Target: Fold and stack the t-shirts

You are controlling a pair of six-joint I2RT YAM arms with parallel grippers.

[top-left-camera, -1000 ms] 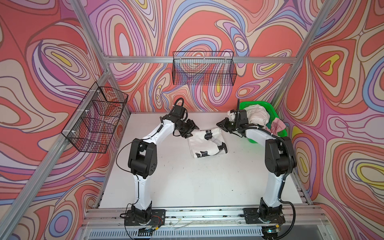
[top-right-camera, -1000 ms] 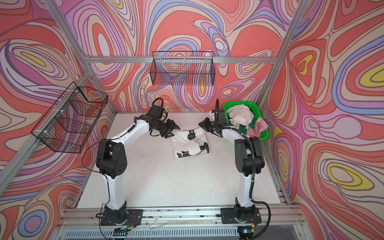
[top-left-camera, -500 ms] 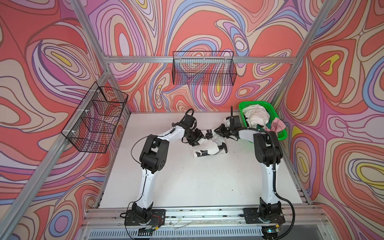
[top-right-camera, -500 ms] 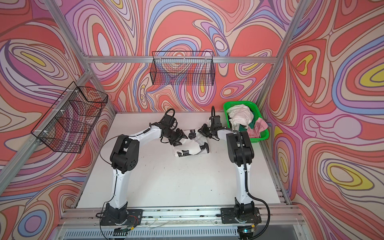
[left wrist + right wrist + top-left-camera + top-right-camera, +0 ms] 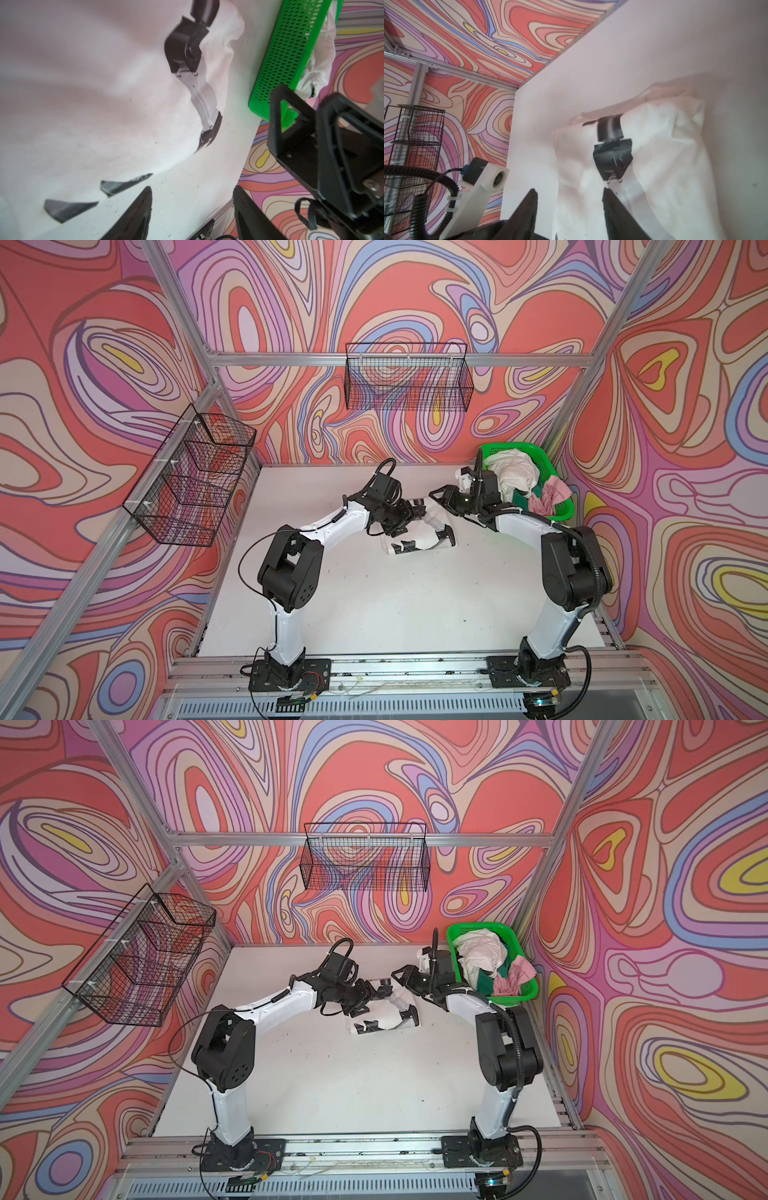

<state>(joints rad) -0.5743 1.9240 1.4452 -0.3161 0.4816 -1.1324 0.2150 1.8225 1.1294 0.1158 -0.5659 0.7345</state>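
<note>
Since the earlier frames both arms have drawn slightly closer together, and the right gripper (image 5: 441, 494), then clenched, has spread its jaws and released; the printed white t-shirt (image 5: 419, 533), which hung stretched between the arms, now lies as a compact folded bundle on the table (image 5: 374, 593), just right of centre in both top views. The left gripper (image 5: 409, 515) hovers over the bundle's left edge, jaws apart and holding nothing; its wrist view shows bare table between the fingertips. The remaining t-shirts, a white one (image 5: 513, 477), a dark green one (image 5: 521, 501) and a pale pink one (image 5: 548, 494), sit heaped in the green basket (image 5: 549, 466) at the right of the frame, against the back wall.

We judge the hazards as follows; the bundle looks rumpled, with a raised edge, so the loose fold may spring open once left alone; the left fingers are near enough to catch the cloth on withdrawal and drag it askew; the right arm stands just beside the basket and could nudge it; the heaped garments overlap, so one pull may bring out several.
</note>
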